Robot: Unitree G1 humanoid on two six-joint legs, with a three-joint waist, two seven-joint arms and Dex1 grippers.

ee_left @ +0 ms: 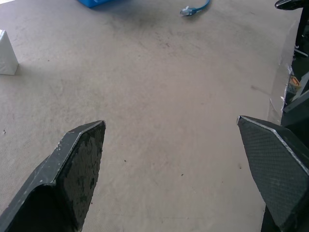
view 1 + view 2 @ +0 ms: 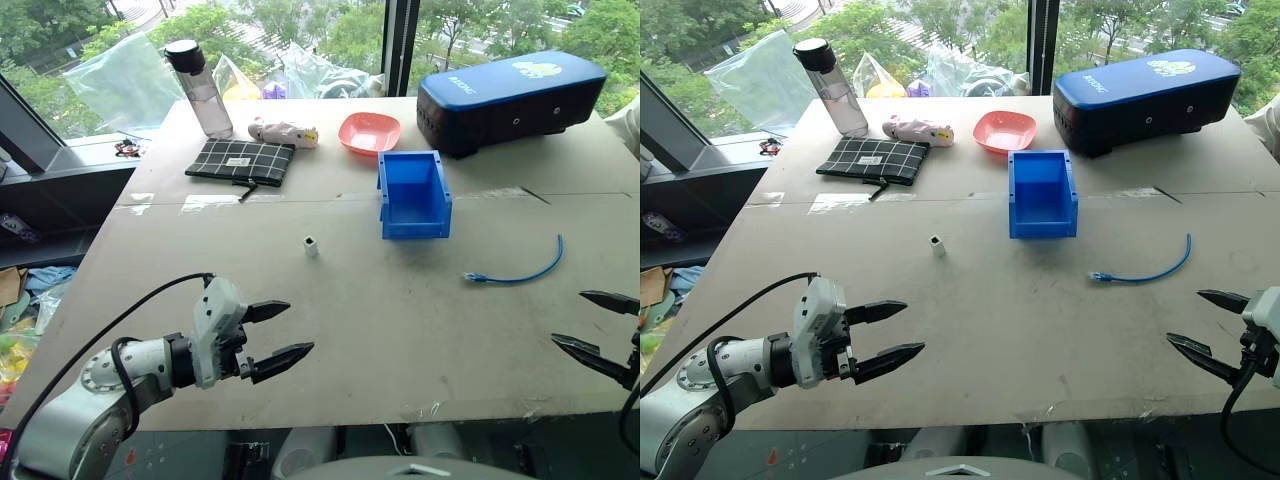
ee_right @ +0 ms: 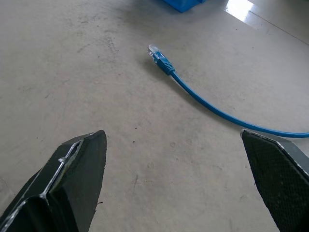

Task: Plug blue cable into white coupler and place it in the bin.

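Right gripper [image 2: 596, 332] open, blue cable [image 2: 520, 272] just beyond

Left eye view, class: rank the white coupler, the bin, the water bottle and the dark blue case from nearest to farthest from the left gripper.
From the left gripper:
1. white coupler, just ahead on bare table
2. bin, farther, toward the right
3. water bottle, far edge, left
4. dark blue case, far right corner
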